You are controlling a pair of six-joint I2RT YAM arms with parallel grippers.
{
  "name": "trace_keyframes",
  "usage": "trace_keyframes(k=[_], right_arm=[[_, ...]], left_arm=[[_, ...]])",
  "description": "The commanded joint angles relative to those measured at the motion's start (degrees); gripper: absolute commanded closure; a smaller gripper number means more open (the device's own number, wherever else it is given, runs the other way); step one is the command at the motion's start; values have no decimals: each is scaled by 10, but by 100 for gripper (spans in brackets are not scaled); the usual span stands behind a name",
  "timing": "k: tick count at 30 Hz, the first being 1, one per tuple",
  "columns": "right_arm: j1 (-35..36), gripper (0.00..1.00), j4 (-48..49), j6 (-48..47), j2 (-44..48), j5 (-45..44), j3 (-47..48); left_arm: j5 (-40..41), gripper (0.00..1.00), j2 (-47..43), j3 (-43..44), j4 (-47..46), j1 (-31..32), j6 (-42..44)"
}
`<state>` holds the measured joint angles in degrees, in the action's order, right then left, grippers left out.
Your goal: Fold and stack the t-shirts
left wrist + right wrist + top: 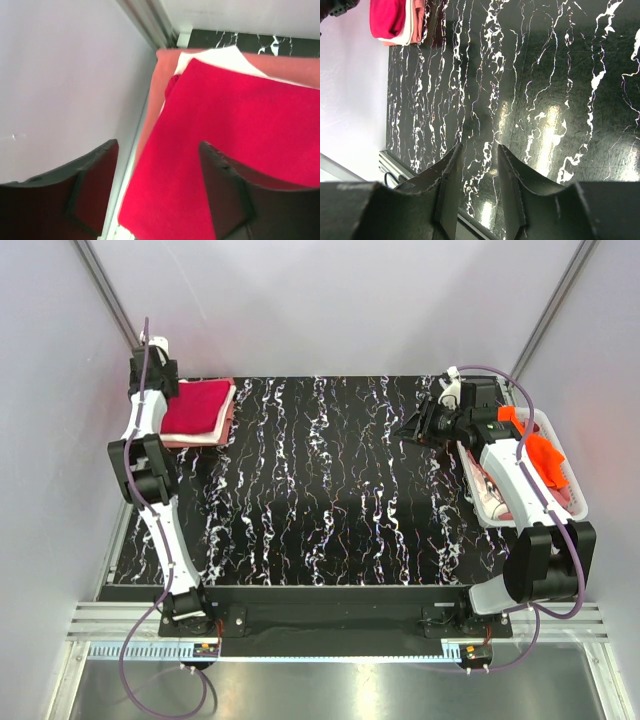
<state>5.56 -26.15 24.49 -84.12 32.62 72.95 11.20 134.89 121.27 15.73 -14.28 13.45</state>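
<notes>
Three folded t-shirts form a stack at the table's far left corner. The crimson t-shirt (198,405) (240,125) is on top, with a white t-shirt (225,55) and a salmon-pink t-shirt (160,85) under it. My left gripper (163,370) (157,150) hovers over the stack's left edge by the wall, open and holding nothing. An orange t-shirt (540,455) lies crumpled in the basket at the right. My right gripper (412,427) (480,147) hangs above the bare table beside the basket, open with nothing between its fingers. The stack (390,17) also shows far off in the right wrist view.
The white perforated basket (583,502) stands at the table's right edge, under the right arm. The black marbled tabletop (330,490) spreads between the stack and the basket. A pale wall (60,75) and a metal frame post (147,22) stand close to the stack's left side.
</notes>
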Motion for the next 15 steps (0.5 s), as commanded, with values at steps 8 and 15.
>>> trace_keyframes(k=[8, 15], right_arm=[[-4, 58, 18, 1, 22, 18, -6], [-4, 58, 19, 1, 20, 31, -7]], left_arm=[[13, 1, -147, -90, -30, 22, -43], [-245, 41, -237, -219, -7, 27, -165]])
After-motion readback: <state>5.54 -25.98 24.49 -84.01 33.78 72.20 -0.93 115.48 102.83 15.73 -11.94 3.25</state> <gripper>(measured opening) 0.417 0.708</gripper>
